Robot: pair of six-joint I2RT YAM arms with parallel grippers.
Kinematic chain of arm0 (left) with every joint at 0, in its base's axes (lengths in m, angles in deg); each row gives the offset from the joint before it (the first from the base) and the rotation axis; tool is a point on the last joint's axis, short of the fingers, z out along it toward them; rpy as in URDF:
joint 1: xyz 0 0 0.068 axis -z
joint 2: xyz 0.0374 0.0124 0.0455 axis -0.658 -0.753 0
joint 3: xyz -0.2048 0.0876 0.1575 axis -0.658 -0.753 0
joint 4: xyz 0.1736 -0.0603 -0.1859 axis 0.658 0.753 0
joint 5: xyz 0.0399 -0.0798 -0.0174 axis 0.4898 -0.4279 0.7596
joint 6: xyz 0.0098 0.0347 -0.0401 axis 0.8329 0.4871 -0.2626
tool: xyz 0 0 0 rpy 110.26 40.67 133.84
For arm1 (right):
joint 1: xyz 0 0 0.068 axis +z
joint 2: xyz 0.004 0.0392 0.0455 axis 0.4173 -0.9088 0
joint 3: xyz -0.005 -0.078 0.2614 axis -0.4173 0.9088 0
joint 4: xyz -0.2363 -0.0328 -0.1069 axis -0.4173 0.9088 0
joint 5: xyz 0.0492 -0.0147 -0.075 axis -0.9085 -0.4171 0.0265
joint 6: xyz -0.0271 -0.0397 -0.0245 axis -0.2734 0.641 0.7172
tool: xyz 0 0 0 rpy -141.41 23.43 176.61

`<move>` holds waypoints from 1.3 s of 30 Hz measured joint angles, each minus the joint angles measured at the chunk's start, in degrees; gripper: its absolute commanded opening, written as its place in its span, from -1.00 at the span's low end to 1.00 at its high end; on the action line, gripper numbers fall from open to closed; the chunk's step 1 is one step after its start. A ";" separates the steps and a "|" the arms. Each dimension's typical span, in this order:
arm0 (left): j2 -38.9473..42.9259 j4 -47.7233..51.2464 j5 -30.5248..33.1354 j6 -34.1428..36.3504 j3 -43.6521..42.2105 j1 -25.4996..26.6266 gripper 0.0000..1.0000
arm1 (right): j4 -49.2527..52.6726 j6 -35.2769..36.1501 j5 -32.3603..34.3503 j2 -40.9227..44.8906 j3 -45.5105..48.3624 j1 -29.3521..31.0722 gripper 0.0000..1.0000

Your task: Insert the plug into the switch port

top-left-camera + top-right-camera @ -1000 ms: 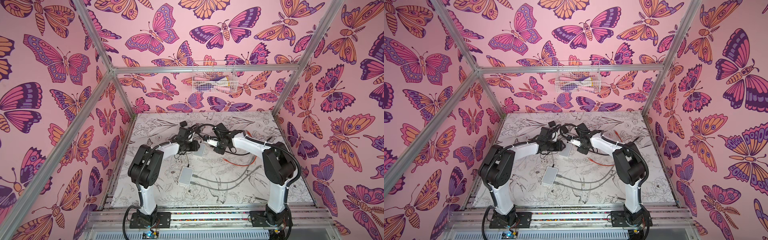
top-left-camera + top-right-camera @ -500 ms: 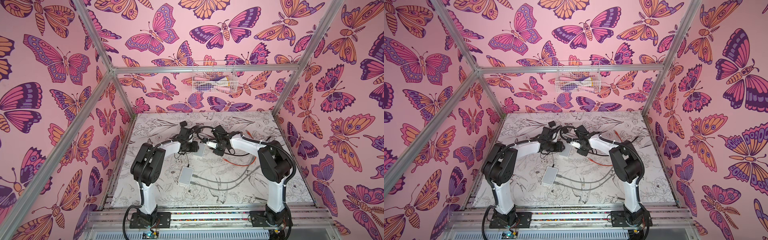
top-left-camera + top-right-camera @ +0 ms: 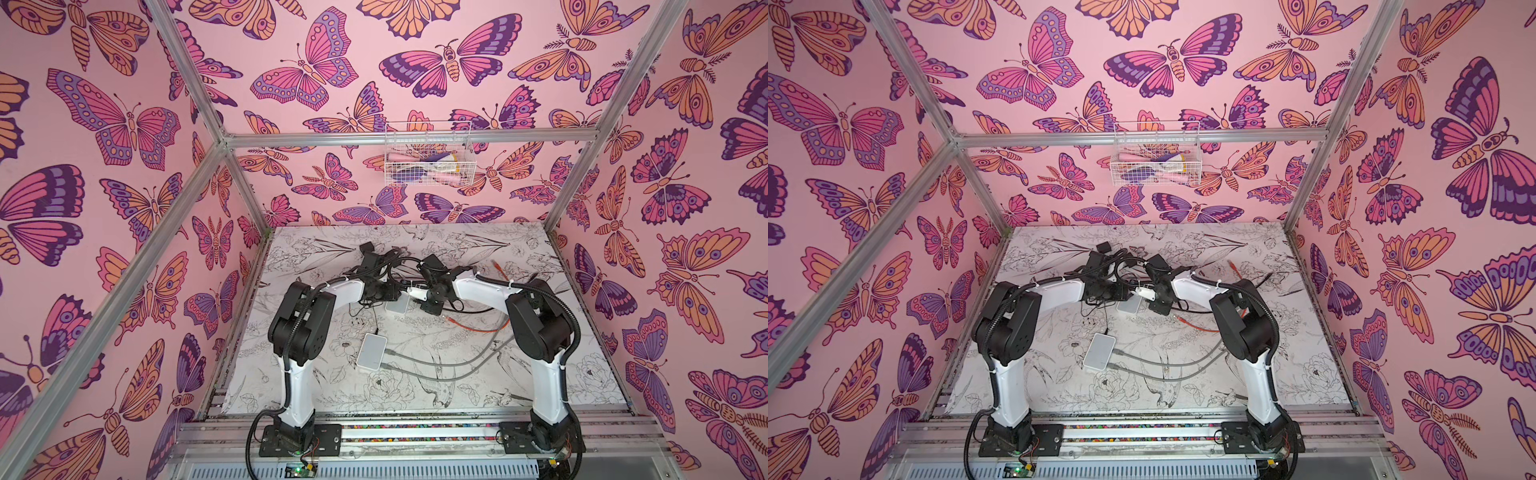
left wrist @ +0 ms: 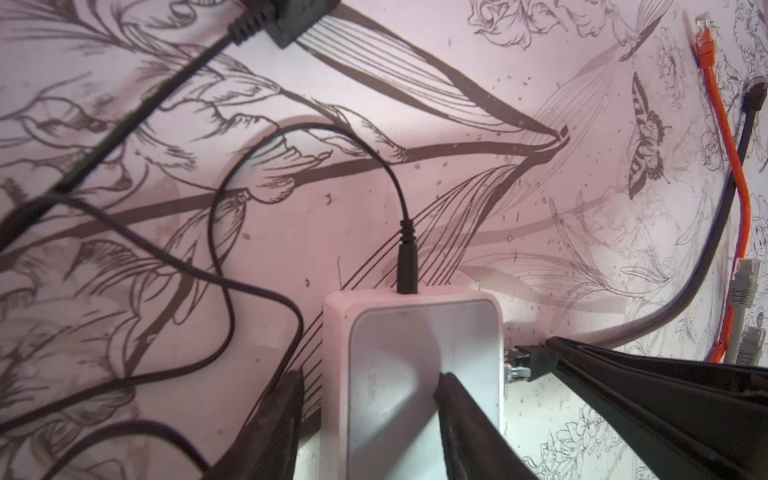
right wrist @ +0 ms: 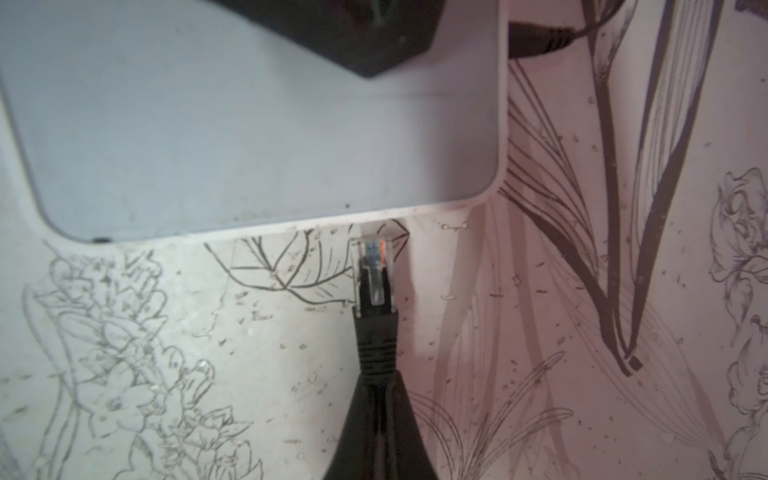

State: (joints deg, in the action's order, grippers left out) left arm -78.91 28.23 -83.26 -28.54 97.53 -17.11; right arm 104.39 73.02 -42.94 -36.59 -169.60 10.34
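a narrow strip of flower-printed table mat [image 5: 540, 311] is lying bare between the clear-tipped black cable plug [image 5: 374, 270] and the edge of the white rectangular plastic switch box [image 5: 249, 124]. a thin black power cord [image 4: 407, 266] is looping over the mat beyond the box. an orange network cable [image 3: 478, 329] and grey cables [image 3: 415, 360] from a second white box [image 3: 371, 351] are crossing the middle; the front right is lying open.

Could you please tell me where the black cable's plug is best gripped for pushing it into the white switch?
Grip the ribbed black boot just behind the clear plug, coming from the cable side, as the right gripper does. The boot is slim, and this leaves the clear tip free and pointing at the switch edge.
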 measured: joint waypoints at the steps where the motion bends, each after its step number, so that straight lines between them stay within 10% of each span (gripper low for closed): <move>1: -0.11 0.00 -0.02 0.13 0.11 0.00 0.08 | -0.15 0.00 0.02 -0.02 0.00 0.00 -1.00; 39: -1.77 -1.97 -2.91 2.27 1.11 -0.50 -0.07 | -2.40 -0.13 1.07 -1.11 -1.11 -0.04 -1.00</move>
State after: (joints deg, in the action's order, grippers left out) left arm -80.68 26.26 -86.17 -26.26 98.65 -17.62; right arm 101.98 72.89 -41.87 -37.70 -170.71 10.30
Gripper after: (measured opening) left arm 0.467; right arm 0.060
